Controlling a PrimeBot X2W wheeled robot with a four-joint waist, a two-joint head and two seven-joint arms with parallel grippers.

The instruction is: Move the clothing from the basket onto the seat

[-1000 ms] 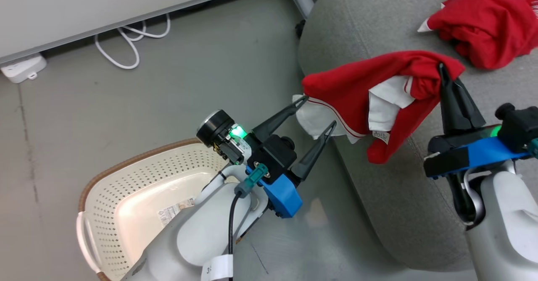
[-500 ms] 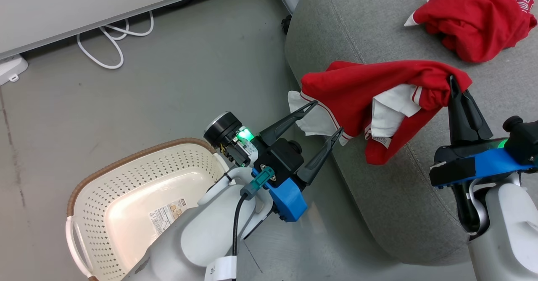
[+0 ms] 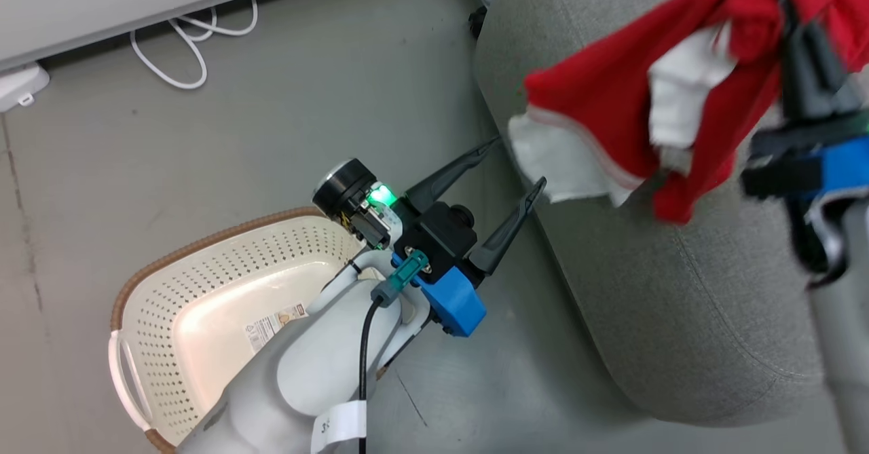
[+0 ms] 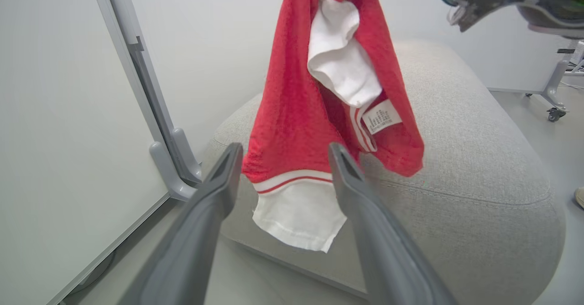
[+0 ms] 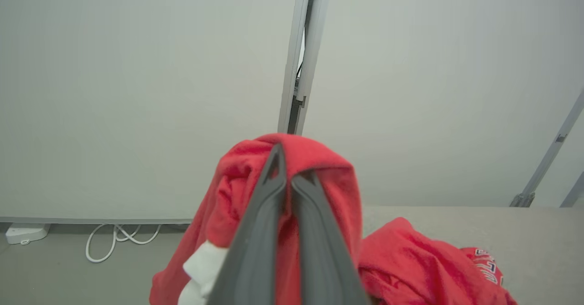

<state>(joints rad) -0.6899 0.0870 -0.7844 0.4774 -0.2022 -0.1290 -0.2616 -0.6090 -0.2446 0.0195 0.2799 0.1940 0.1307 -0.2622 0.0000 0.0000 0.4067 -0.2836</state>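
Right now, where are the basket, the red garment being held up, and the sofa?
basket [image 3: 237,260]: head view, on its perforated side wall.
held red garment [image 4: 283,113]: left wrist view, on the hanging red fabric.
sofa [image 3: 679,305]: head view, on bare grey upholstery.

Pale grey forearm [image 3: 319,372], lower centre, carries black cable [image 3: 365,345] and white tag [image 3: 339,428]; wrist block [image 3: 451,301] is blue; left gripper [image 3: 521,161] has dark, tapered fingers [image 3: 502,233].
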